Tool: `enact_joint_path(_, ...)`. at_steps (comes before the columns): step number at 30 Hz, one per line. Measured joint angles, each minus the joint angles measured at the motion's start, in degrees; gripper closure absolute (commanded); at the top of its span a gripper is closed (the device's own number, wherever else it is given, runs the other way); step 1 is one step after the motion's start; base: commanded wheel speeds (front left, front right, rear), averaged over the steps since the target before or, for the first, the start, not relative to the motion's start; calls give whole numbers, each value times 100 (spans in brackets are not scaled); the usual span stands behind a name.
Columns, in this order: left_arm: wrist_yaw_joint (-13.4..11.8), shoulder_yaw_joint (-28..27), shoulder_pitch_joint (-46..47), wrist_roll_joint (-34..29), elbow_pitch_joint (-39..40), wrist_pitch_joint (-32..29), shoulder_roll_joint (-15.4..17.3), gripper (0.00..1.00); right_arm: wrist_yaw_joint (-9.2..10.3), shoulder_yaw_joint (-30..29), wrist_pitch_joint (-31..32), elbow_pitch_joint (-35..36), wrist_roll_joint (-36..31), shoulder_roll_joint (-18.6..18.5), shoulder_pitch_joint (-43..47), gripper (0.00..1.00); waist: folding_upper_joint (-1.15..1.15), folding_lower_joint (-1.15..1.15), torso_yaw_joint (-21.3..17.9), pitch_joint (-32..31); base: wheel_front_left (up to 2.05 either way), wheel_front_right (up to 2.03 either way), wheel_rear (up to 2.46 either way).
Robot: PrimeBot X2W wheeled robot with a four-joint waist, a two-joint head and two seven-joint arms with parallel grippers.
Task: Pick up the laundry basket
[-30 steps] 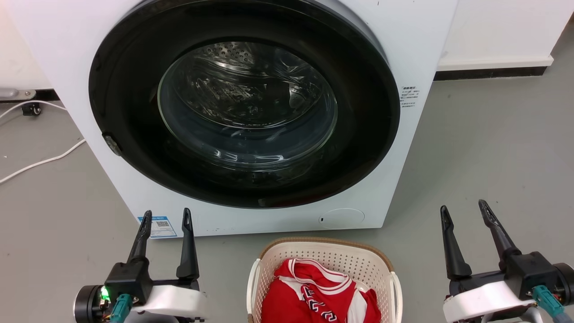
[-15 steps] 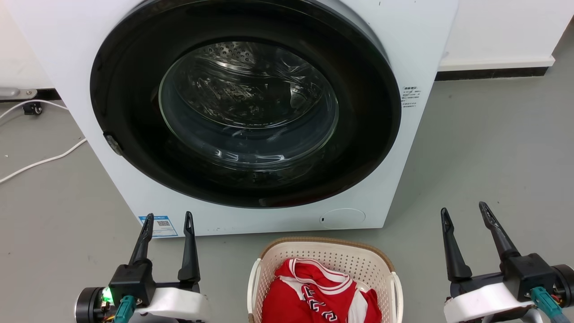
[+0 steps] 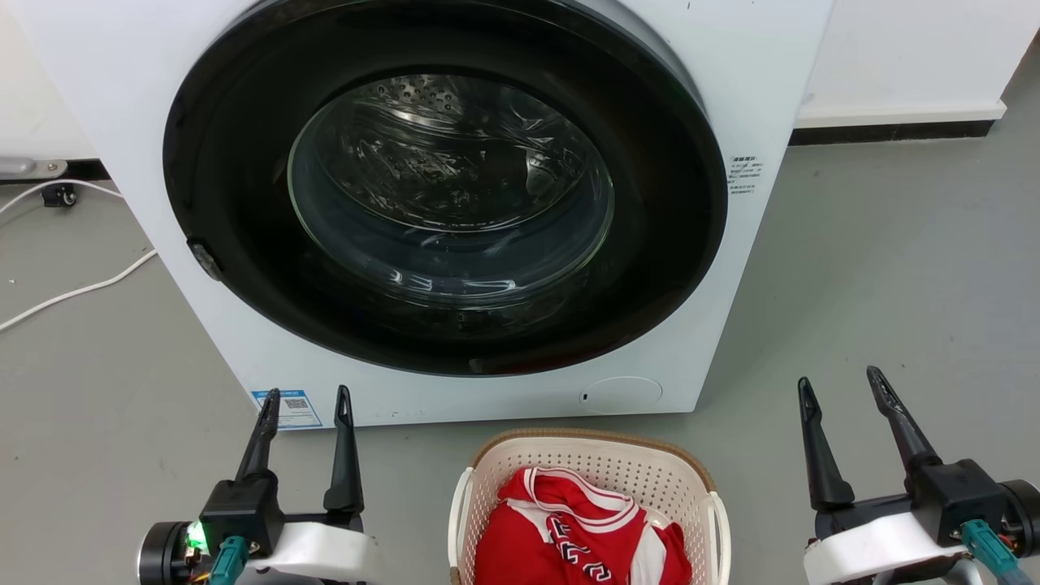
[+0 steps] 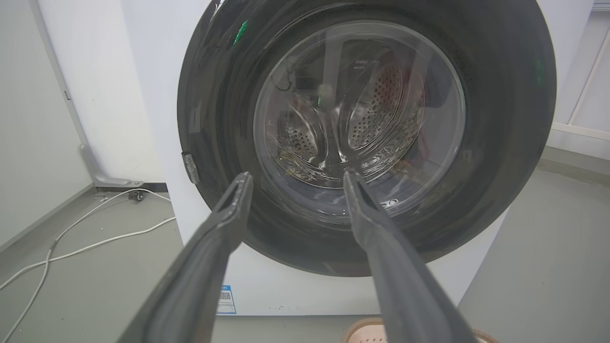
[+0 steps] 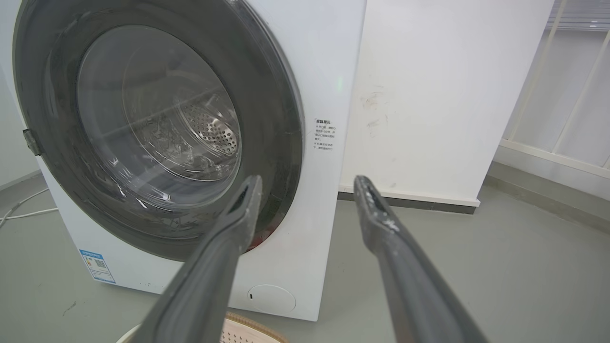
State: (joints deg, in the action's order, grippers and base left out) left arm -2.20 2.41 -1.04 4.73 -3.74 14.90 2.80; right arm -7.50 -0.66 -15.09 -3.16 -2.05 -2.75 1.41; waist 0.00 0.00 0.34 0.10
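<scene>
The laundry basket (image 3: 597, 455), cream-white and perforated with a tan rim, sits on the floor at the bottom centre of the head view, just in front of the washing machine. A red and white garment (image 3: 581, 536) lies inside it. My left gripper (image 3: 307, 397) hovers open to the basket's left, nothing between its fingers. To the basket's right my right gripper (image 3: 839, 382) is open and empty too. Both stand well apart from the basket's white side handles. A sliver of the basket's rim (image 4: 362, 328) shows in the left wrist view, and another piece of the rim (image 5: 252, 326) in the right wrist view.
A white front-loading washing machine (image 3: 756, 97) with a shut dark round door (image 3: 443, 187) stands right behind the basket. White cables (image 3: 73, 292) trail over the grey floor at the left. A white wall (image 5: 443, 95) with a dark skirting stands to the right of the machine.
My left gripper has sunk slightly toward the bottom of the head view. The right gripper and the basket have barely moved.
</scene>
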Motion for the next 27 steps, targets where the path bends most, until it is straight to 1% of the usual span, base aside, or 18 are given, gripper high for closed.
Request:
enact_joint_path(3, 60, 13, 15, 7, -92, 3, 0, 0, 0, -16, 0, -26, 0, 0, -1, 0, 0, 0, 17, 17, 0, 0, 0)
enact_joint_path(7, 151, 13, 134, 8, -276, 18, 1, 0, 0, -16, 0, -230, -8, -2, -2, 0, 0, 0, 49, 52, 0, 0, 0)
enact_joint_path(15, 365, 137, 401, 16, -1133, 18, 0, 0, -1, -14, -1, -850, -112, -2, -21, 0, 0, 0, 42, 208, 0, 0, 0)
enact_joint_path(21, 498, 268, 741, 56, -1742, 18, 1, 0, -1, -87, 0, -1318, -214, -4, -176, 0, 0, 0, -10, 517, 0, 0, 0)
enact_joint_path(27, 621, 346, 1172, 92, -2242, 18, 1, 0, -1, -133, 0, -1800, -367, -5, -548, 0, 0, 0, -72, 979, 0, 0, 0)
